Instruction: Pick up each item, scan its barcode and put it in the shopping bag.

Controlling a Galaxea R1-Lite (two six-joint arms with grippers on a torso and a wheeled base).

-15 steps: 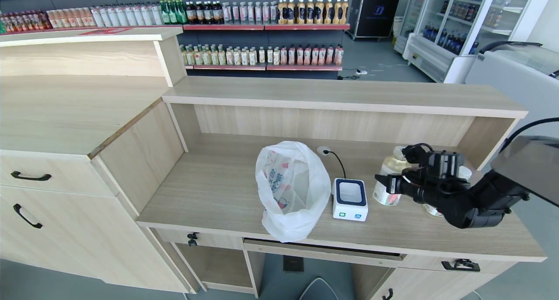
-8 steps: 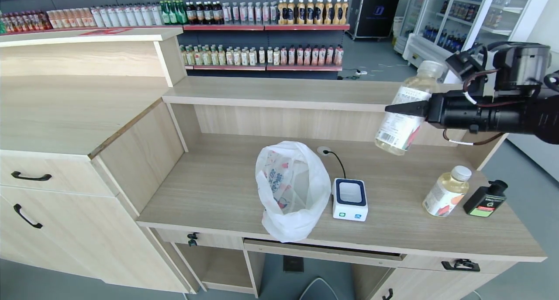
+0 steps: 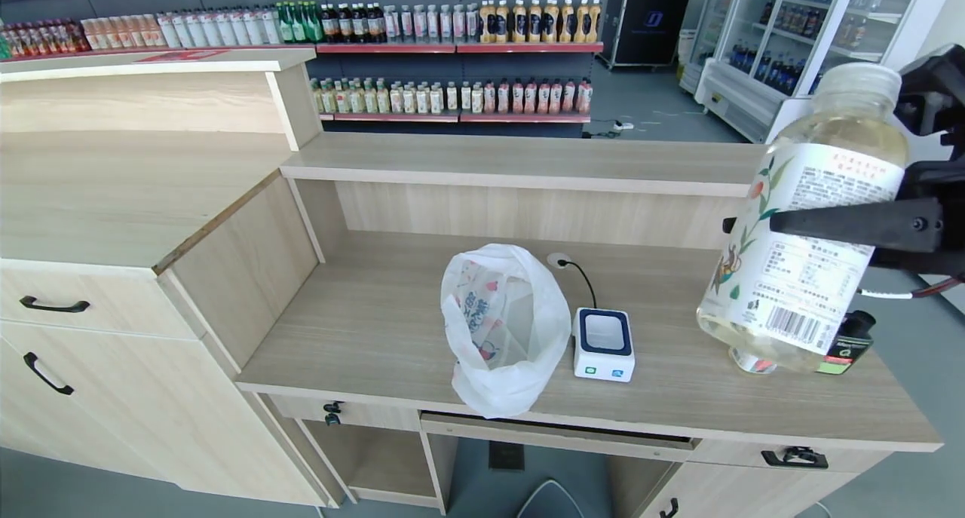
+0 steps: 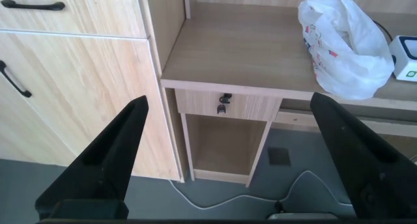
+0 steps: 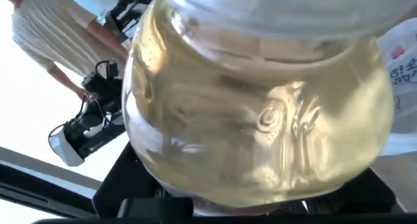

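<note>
While the right hand [image 3: 799, 224] is clamped across the label of the bottle [image 3: 810, 201], holding it tilted at the right edge of the head view, raised clear of the bench [image 3: 377, 329], the barcode [image 3: 799, 326] faces the camera, not the scanner [image 3: 603, 343]; the step in hand is judged to be the scan; doing it well means bringing the bottle toward frame centre and turning the wrist so the barcode meets the scanner's window, close and steady; the shopping bag [image 3: 505, 329] stands open just left of the scanner; the left hand [image 4: 228, 99] is spread apart, empty.
</note>
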